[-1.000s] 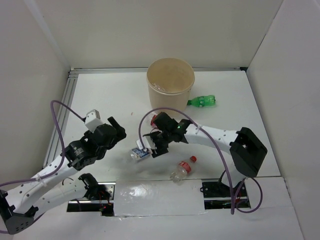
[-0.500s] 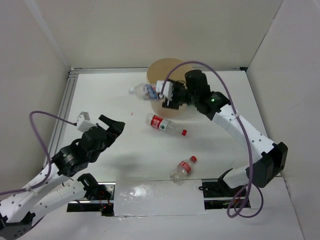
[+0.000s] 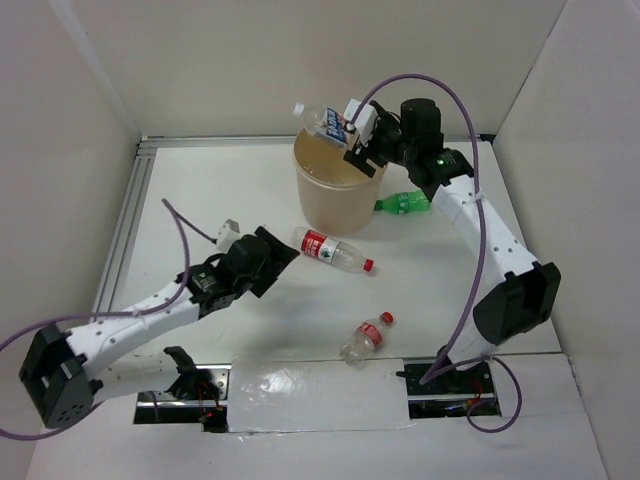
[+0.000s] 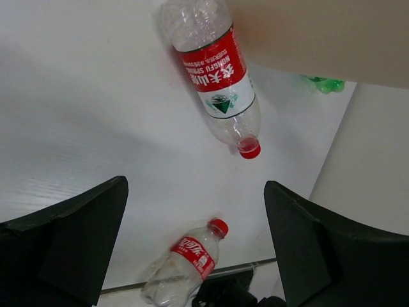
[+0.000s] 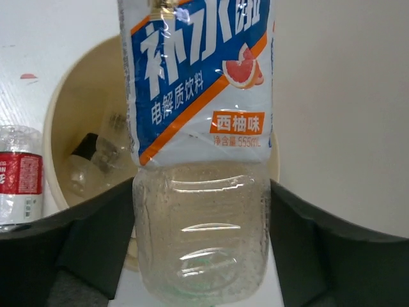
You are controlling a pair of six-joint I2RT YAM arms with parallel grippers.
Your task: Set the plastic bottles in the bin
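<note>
The bin (image 3: 335, 205) stands far back. Over its rim my right gripper (image 3: 358, 133) is clamped on the blue-white bottle (image 3: 322, 119) near its base. It looks empty, so light, thin-walled, easily crushed. Left gripper (image 3: 280, 258), fingers (image 4: 70, 236) wide apart, hangs beside the red-labelled bottle (image 3: 328, 249) — I'd pinch its label band.

The blue-label bottle (image 5: 201, 147) reads 补水啦, 西柚味; the red-label bottle (image 4: 214, 71) reads NONGFU SPRING.

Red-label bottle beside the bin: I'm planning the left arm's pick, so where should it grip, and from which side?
Probably the labelled mid-body of the red-label bottle, from above, closing across its width. It lies flat, and its round body narrows toward the cap, a poorer hold. The left hand is open nearby.
</note>
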